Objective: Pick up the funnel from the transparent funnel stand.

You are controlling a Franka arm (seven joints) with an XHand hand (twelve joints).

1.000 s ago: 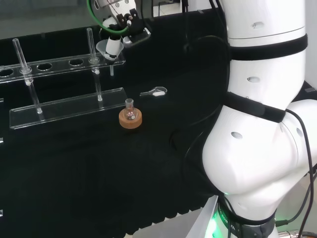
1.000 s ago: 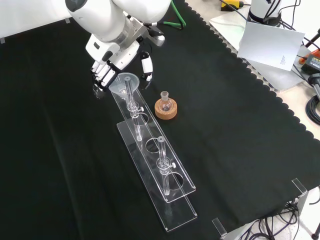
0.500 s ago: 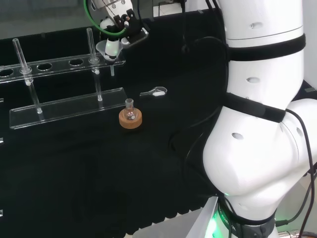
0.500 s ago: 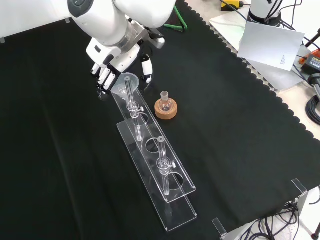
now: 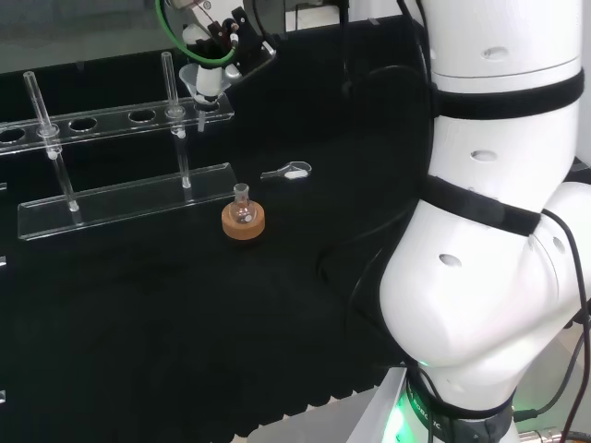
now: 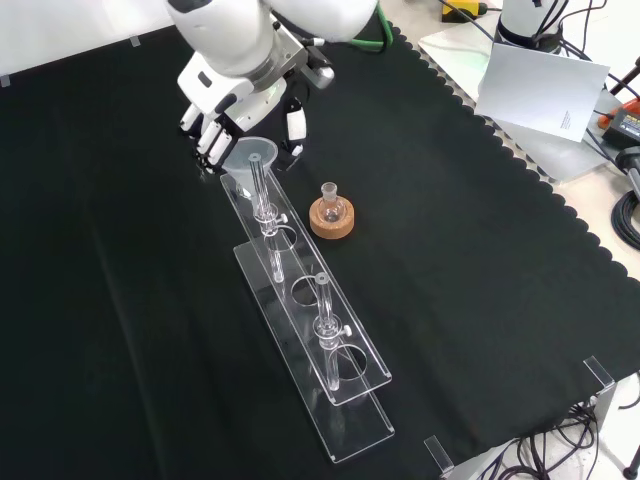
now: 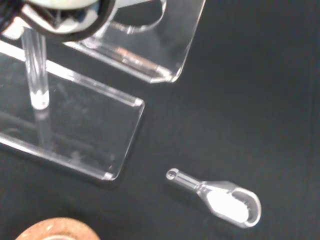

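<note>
**Bench stock: funnel in hand over the stand's end**

Arm (image 5: 489, 231): white links, large at the right of the head view; its upper link enters the front view from the top.

Cloth (image 6: 480, 250): black, covers the bench.

Stand (image 6: 300, 330): clear plastic, a base plate and a raised shelf with round holes, joined by two upright rods. In the front view it runs from the lower middle up toward the hand; in the head view it lies across the left half.

Hand (image 6: 235, 100): black and white, at the stand's far end in the front view, top left in the head view (image 5: 222, 41). Fingers curl round the funnel on one side, the thumb stands on the other; it grasps the funnel.

Funnel (image 6: 250, 160): clear, cone mouth up, at the end hole of the shelf, between fingers and thumb. In the head view (image 5: 203, 85) its cone sits just above the shelf end. The stem has not yet cleared the hole.

Cork ring (image 6: 331, 220): just beside the stand, carrying a small flask (image 6: 329, 203), upright.

Scoop (image 7: 220, 197): small, clear, flat on the cloth near the stand's end.
</note>
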